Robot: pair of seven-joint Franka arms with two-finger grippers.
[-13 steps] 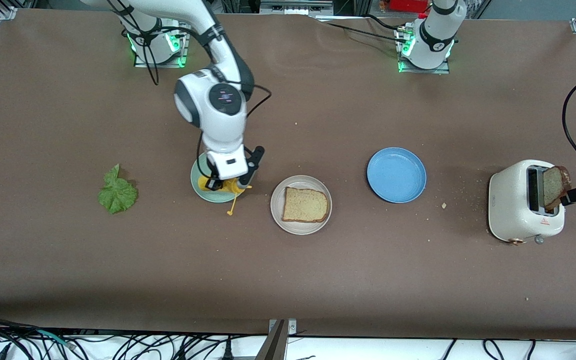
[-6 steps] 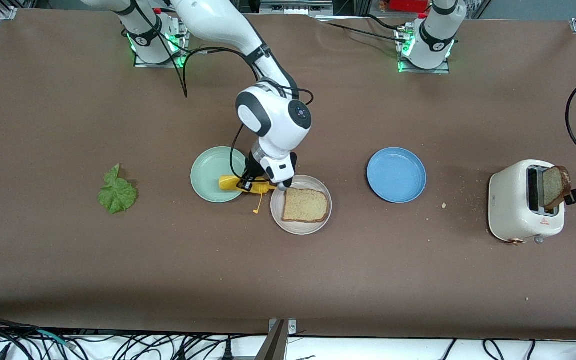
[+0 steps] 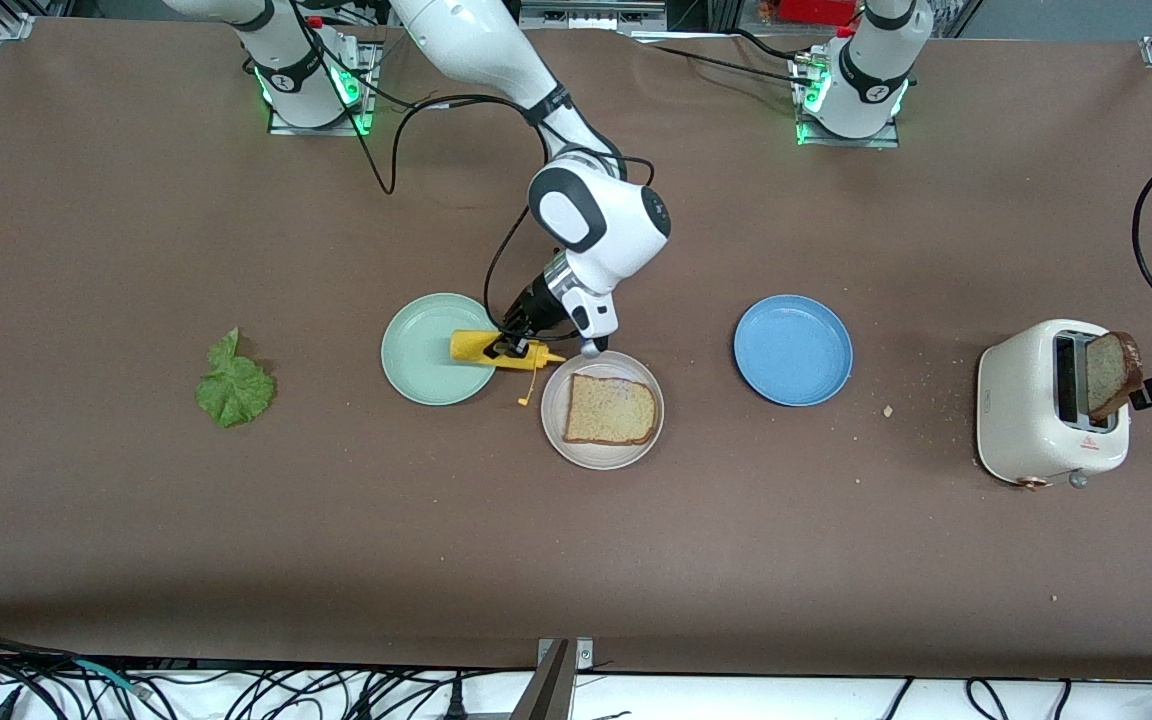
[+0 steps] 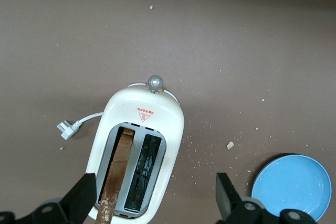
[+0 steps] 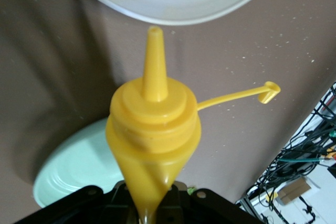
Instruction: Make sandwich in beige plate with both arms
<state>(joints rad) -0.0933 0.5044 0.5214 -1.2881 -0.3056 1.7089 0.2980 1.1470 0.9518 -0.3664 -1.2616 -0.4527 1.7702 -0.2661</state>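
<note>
One bread slice (image 3: 610,410) lies on the beige plate (image 3: 556,425). The right gripper (image 3: 513,345), clamped on a yellow mustard bottle (image 3: 496,350), holds its nozzle at the plate's ten o'clock rim, probably about to squeeze. The left gripper (image 4: 152,203) hangs wide open over the toaster (image 3: 1046,405) and its second slice (image 3: 1108,372); the lettuce leaf (image 3: 234,385) waits on the table.

Toaster (image 3: 1051,405), blue plate (image 3: 793,350) (crumbs nearby)

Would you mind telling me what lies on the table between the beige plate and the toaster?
The blue plate, empty, lies between the beige plate and the toaster, with scattered crumbs nearer the toaster; the front view shows this.
</note>
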